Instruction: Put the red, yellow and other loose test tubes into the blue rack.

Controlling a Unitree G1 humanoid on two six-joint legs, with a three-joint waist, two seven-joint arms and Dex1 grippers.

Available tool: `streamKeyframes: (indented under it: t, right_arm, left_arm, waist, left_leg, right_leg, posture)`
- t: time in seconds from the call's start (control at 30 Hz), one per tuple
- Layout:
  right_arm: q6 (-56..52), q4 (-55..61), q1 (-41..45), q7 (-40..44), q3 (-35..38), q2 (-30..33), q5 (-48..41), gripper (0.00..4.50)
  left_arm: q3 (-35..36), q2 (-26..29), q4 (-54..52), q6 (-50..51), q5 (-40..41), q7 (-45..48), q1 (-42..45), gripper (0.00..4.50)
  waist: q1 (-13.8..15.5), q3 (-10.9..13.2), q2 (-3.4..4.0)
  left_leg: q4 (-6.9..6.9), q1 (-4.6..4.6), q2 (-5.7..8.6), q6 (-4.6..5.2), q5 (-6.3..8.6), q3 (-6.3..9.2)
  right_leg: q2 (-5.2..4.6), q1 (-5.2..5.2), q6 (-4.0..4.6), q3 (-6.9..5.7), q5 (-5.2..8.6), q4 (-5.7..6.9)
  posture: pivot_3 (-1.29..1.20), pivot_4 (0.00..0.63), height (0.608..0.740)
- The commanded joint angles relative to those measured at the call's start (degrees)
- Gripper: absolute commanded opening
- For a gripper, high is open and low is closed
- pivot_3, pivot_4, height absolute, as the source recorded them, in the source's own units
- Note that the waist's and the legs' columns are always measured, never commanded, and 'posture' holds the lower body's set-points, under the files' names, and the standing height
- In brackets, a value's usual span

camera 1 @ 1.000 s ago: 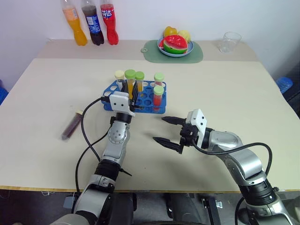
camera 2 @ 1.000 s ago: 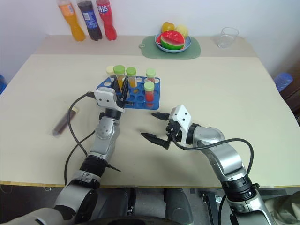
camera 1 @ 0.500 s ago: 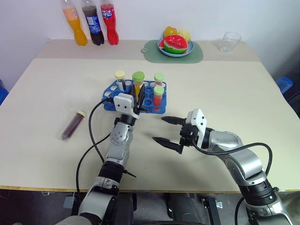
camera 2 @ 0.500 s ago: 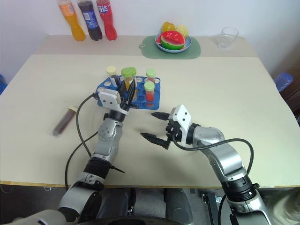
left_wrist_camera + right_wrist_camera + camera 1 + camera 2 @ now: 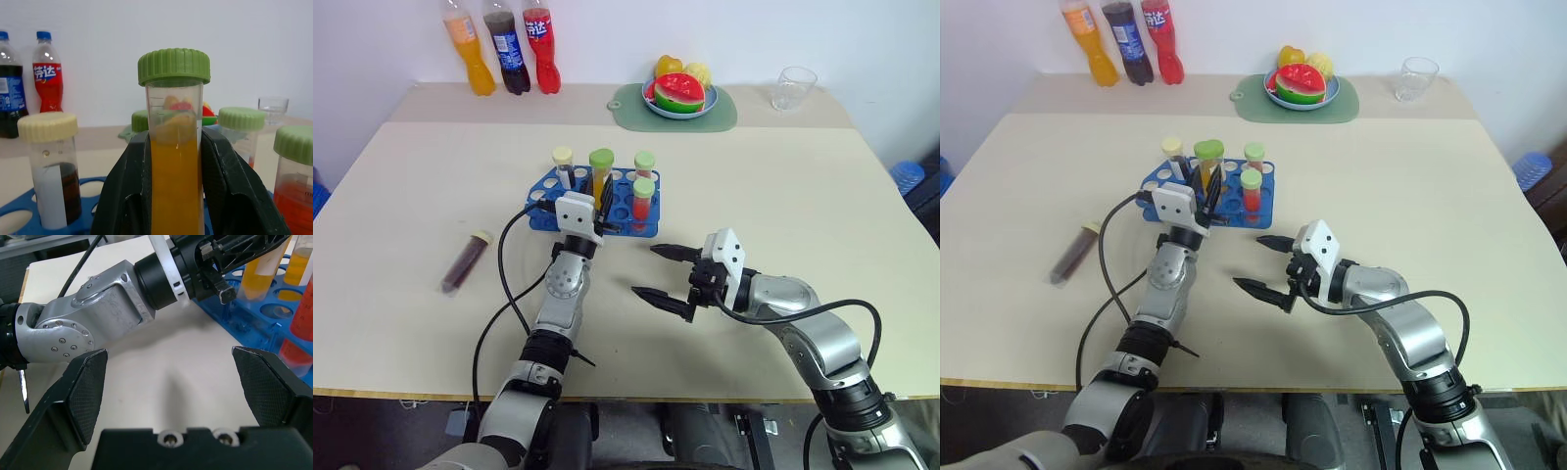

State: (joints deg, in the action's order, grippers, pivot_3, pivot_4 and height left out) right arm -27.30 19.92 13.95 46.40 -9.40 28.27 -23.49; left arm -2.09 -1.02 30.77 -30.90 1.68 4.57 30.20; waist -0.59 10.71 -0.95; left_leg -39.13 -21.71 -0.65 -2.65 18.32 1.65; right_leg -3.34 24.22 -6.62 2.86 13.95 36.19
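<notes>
1. Since a second ago the left claw (image 5: 600,206) has carried its green-capped yellow tube (image 5: 600,176) rightward over the blue rack (image 5: 622,217).
2. It is clamped on the upright tube, forearm reaching forward.
3. The right claw (image 5: 664,276) hovers spread wide, empty, above the desk (image 5: 783,196).
4. A dark tube (image 5: 466,261) lies loose, well left.

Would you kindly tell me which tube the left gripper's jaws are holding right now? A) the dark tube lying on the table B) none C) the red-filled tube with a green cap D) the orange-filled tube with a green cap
D: the left gripper has its jaws closed on the orange-filled tube with a green cap, over the blue rack.
</notes>
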Motion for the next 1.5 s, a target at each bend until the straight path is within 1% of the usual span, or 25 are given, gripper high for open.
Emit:
streamKeyframes:
  t: [0.03,0.17,0.23,0.27,0.3,0.37,0.4,0.47,0.53,0.6,0.7,0.8,0.87,0.93,0.97,1.0,1.07,1.1,1.2,1.27,1.4,1.5]
  right_arm:
    - [0.1,2.2,-0.1,-0.2,0.6,-0.5,-1.0,4.5]
    - [0.2,2.3,-0.2,-0.4,0.6,-0.7,-1.0,4.5]
    - [0.2,2.3,-0.2,-0.5,0.6,-0.7,-1.0,4.5]
    - [0.2,2.4,-0.2,-0.6,0.6,-0.8,-1.0,4.5]
    - [0.2,2.4,-0.1,-0.8,0.5,-0.8,-0.9,4.5]
    - [0.3,2.4,0.0,-1.0,0.7,-0.9,-0.9,4.5]
    - [0.4,2.5,0.0,-1.2,0.9,-0.9,-0.9,4.5]
    - [0.3,2.6,0.1,-1.5,1.3,-0.9,-1.1,4.5]
    - [0.3,2.7,0.2,-1.6,1.7,-0.7,-1.2,4.5]
    - [0.3,2.5,0.4,-1.6,2.2,-0.5,-1.4,4.5]
    - [0.3,2.1,0.7,-1.5,2.5,-0.4,-1.5,4.5]
    - [0.9,0.9,1.5,-0.6,2.1,-0.3,-1.1,4.5]
    - [1.2,0.1,2.2,0.0,1.7,-0.4,-0.9,4.5]
    - [1.7,-0.6,2.9,0.8,1.4,-0.5,-0.7,4.5]
    - [1.9,-1.1,3.4,1.4,1.3,-0.4,-0.6,4.5]
    - [2.2,-1.7,3.9,1.9,1.3,-0.3,-0.6,4.5]
    - [2.7,-2.5,4.9,2.8,1.5,-0.1,-0.5,4.5]
    - [2.8,-2.7,5.4,3.3,1.6,0.0,-0.7,4.5]
    - [3.0,-2.4,6.0,4.7,1.7,0.6,-0.9,4.5]
    - [2.8,-2.0,6.1,5.4,1.6,1.0,-1.0,4.5]
    - [0.5,2.2,5.7,9.7,1.3,4.6,-3.1,4.5]
    - [-0.2,3.9,5.5,10.5,1.6,6.2,-3.7,4.5]
  left_arm:
    - [0.6,-0.2,0.0,-1.9,-0.4,-0.2,1.6,0.81]
    - [0.8,-0.9,-0.4,-1.2,1.5,1.1,0.9,0.81]
    - [1.2,-1.2,-1.4,-0.5,2.6,2.0,0.4,1.86]
    - [1.2,-1.1,-2.1,-0.3,2.5,2.1,0.1,2.2]
    - [1.3,-0.9,-3.5,0.1,2.4,2.0,-0.3,2.81]
    - [1.8,-0.5,-8.5,2.1,3.3,2.0,-1.5,3.85]
    - [2.2,-0.2,-12.2,3.9,4.5,2.1,-2.2,4.29]
    - [2.9,0.7,-19.3,7.9,6.8,2.4,-3.3,4.29]
    - [4.9,3.0,-28.9,15.7,10.3,1.9,-3.6,4.29]
    - [7.9,7.3,-37.4,25.7,15.4,2.0,-2.9,4.29]
    - [13.6,17.1,-45.3,42.7,23.0,2.5,-1.4,4.29]
    - [19.5,33.0,-46.3,66.5,29.9,4.6,0.5,4.41]
    - [20.4,41.2,-45.8,78.1,32.5,6.7,0.8,4.41]
    - [18.3,48.7,-44.4,88.9,32.2,8.2,1.6,4.41]
    - [16.0,52.3,-42.4,95.2,32.8,10.0,3.3,4.41]
    - [14.3,54.6,-39.8,101.4,33.9,11.7,5.5,4.41]
    - [11.3,57.1,-35.6,109.8,35.2,14.8,9.4,4.41]
    - [6.7,59.1,-33.7,113.1,35.5,18.2,11.5,4.41]
    - [-3.8,62.9,-29.3,116.5,34.2,25.4,15.5,4.41]
    - [-7.5,63.5,-26.6,116.9,33.0,28.1,17.4,4.41]
    - [-16.2,64.4,-19.2,113.0,27.7,34.0,20.3,4.41]
    - [-21.2,65.0,-16.6,109.3,24.0,38.4,21.7,4.41]
  waist:
    - [0.0,0.0,0.0]
    - [0.0,0.0,0.0]
    - [0.0,0.0,0.0]
    - [0.0,0.0,0.0]
    - [0.0,0.0,0.0]
    - [-0.1,0.0,0.0]
    - [-0.1,0.0,0.0]
    - [-0.1,0.0,0.0]
    - [-0.1,0.0,0.0]
    - [-0.2,0.0,0.0]
    - [-0.4,0.0,0.0]
    - [-0.6,0.0,0.0]
    - [-0.6,0.0,0.01]
    - [-0.6,0.0,0.0]
    - [-0.4,0.0,-0.01]
    - [-0.2,0.0,-0.05]
    - [-0.1,0.1,-0.06]
    - [-0.1,0.1,-0.1]
    - [-0.5,0.1,-0.08]
    - [-0.5,0.1,-0.08]
    - [-0.6,0.1,-0.07]
    - [-0.5,0.1,-0.07]
  left_leg:
    - [0.0,0.0,0.0,0.0,0.0,0.0]
    - [0.0,0.0,0.0,0.0,0.0,0.0]
    - [0.0,0.0,0.0,0.0,0.0,0.0]
    - [0.0,0.0,0.0,0.0,0.0,0.0]
    - [0.0,0.0,0.0,0.0,0.0,0.0]
    - [0.0,0.0,-0.01,0.0,0.0,0.01]
    - [0.0,0.0,-0.01,0.0,0.0,0.01]
    - [0.0,0.0,-0.03,0.0,0.0,0.01]
    - [0.0,0.0,-0.04,0.0,0.0,0.02]
    - [0.0,0.01,-0.05,0.0,0.0,0.03]
    - [0.0,0.05,-0.1,0.0,0.0,0.04]
    - [0.01,0.1,-0.14,0.0,0.0,0.05]
    - [0.03,0.14,-0.15,0.0,0.0,0.05]
    - [0.04,0.12,-0.14,0.01,0.01,0.04]
    - [0.05,0.12,-0.14,0.01,0.01,0.04]
    - [0.04,0.11,-0.13,0.01,0.01,0.05]
    - [0.04,0.1,-0.12,0.0,0.0,0.08]
    - [0.03,0.11,-0.13,0.01,0.01,0.07]
    - [0.08,0.12,-0.13,0.0,0.01,0.05]
    - [0.13,0.09,-0.13,-0.01,0.0,0.04]
    - [0.08,0.04,-0.15,-0.02,-0.01,0.02]
    - [0.08,0.03,-0.16,-0.02,0.0,0.03]
  right_leg:
    - [0.0,0.0,0.0,0.0,0.0,0.0]
    - [0.0,0.0,0.0,0.0,0.0,0.0]
    - [0.0,0.0,0.0,0.0,0.0,0.0]
    - [0.0,0.0,0.0,0.0,0.0,0.0]
    - [0.0,0.0,0.0,0.0,0.0,0.0]
    - [0.0,0.0,0.0,0.0,0.0,0.0]
    - [0.0,0.0,0.0,0.0,0.0,0.0]
    - [0.01,0.01,0.0,0.0,0.0,0.01]
    - [0.01,0.01,0.0,0.0,0.0,0.03]
    - [0.01,0.01,0.0,0.01,0.0,0.05]
    - [0.07,0.01,0.0,0.01,0.0,0.11]
    - [0.12,0.0,0.01,0.01,0.01,0.15]
    - [0.13,0.0,0.01,0.02,0.02,0.15]
    - [0.13,0.0,0.0,0.01,0.02,0.12]
    - [0.13,-0.01,0.0,0.02,0.02,0.11]
    - [0.13,-0.02,0.0,0.01,0.03,0.11]
    - [0.14,-0.04,0.0,-0.03,0.03,0.11]
    - [0.13,-0.07,0.0,-0.03,0.03,0.1]
    - [0.14,-0.05,0.0,-0.01,0.04,0.09]
    - [0.15,0.02,0.01,-0.01,0.05,0.1]
    - [0.18,0.1,0.02,0.0,0.06,0.15]
    - [0.19,0.11,0.03,0.0,0.06,0.13]
  posture:
    - [0.0,0.15,0.734]
    - [0.0,0.15,0.734]
    - [0.0,0.15,0.734]
    - [0.0,0.15,0.734]
    - [0.0,0.15,0.734]
    - [0.0,0.15,0.734]
    - [0.0,0.15,0.734]
    - [0.0,0.15,0.734]
    - [0.0,0.15,0.734]
    - [0.0,0.15,0.734]
    - [0.0,0.15,0.734]
    - [0.0,0.15,0.734]
    - [0.0,0.15,0.734]
    - [0.0,0.15,0.734]
    - [0.0,0.15,0.734]
    - [0.0,0.15,0.734]
    - [0.0,0.15,0.734]
    - [0.0,0.15,0.734]
    - [0.0,0.15,0.734]
    - [0.0,0.15,0.734]
    - [0.0,0.15,0.734]
    - [0.0,0.15,0.734]
